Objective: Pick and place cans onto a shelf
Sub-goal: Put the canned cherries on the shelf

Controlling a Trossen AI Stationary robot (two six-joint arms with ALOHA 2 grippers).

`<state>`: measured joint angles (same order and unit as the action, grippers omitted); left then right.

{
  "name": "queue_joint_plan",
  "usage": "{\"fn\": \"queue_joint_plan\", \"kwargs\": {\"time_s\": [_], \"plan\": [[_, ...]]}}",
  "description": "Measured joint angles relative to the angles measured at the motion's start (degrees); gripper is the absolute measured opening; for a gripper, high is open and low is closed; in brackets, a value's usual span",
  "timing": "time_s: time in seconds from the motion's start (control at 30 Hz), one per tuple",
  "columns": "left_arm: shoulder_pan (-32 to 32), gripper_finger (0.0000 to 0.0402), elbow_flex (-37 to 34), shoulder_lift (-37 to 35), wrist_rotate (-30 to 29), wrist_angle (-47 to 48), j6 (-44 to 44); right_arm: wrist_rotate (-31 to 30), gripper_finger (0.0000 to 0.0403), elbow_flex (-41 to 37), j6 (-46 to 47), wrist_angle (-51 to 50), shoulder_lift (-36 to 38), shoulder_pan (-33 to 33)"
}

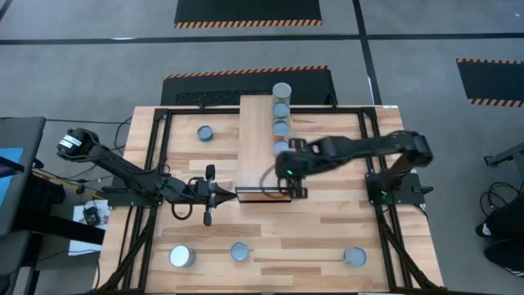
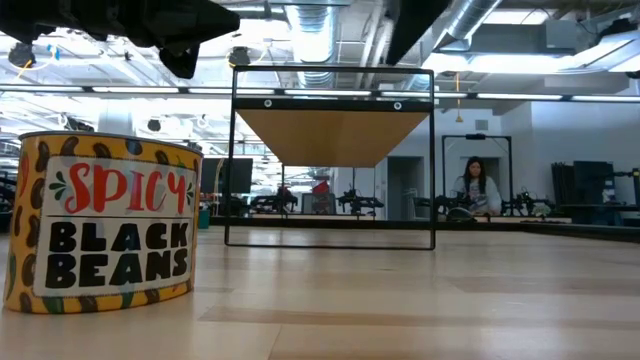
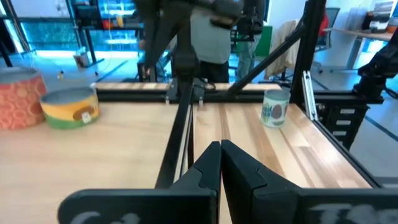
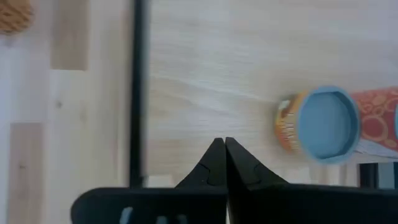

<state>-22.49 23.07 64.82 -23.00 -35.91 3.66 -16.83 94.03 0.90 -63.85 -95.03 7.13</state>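
Right wrist view: right gripper point(image 4: 221, 144) closed, empty, over the shelf point(image 4: 205, 74).

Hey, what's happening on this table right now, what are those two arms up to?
A two-armed robot is stocking cans onto the shelf. Four cans stand in a row along the shelf top. The right end effector is shut and empty, over the shelf's near end. The left end effector is shut too, waiting beside that end. Four more cans sit on the tabletop.
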Motion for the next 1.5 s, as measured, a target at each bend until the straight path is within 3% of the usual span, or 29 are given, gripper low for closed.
{"fn": "queue_joint_plan", "kwargs": {"time_s": [0.47,0.57,0.67,0.93,1.03,1.13,1.37,1.5], "plan": [[-3.0,0.0,1.4,0.0,3.5,2.7,1.8,-6.4,0.0004,-40.1,5.7,43.4,28.6,15.3],[-5.3,0.0,5.6,0.0,2.4,8.8,2.0,-8.6,0.0003,-48.2,5.7,52.3,32.3,18.0],[-7.7,0.0,12.9,0.0,0.1,22.7,5.1,-9.7,0.0003,-55.8,5.5,62.1,34.7,19.7],[-14.7,0.0003,34.9,4.8,-4.4,64.8,32.8,-11.8,0.0004,-70.0,5.2,84.0,34.2,22.8],[-17.2,0.0017,41.1,9.1,-2.2,80.3,46.1,-11.8,0.0004,-72.3,5.1,89.7,33.1,23.4],[-18.9,0.0038,45.8,13.7,2.6,90.2,57.9,-11.8,0.0009,-72.8,4.2,89.6,32.7,23.6],[-23.7,0.009,53.0,24.2,13.8,95.0,77.2,-11.8,0.0005,-72.8,1.7,89.7,32.8,23.5],[-26.3,0.0113,57.3,29.1,16.6,97.5,86.6,-11.7,0.0009,-72.8,1.6,89.4,32.8,23.5]]}}
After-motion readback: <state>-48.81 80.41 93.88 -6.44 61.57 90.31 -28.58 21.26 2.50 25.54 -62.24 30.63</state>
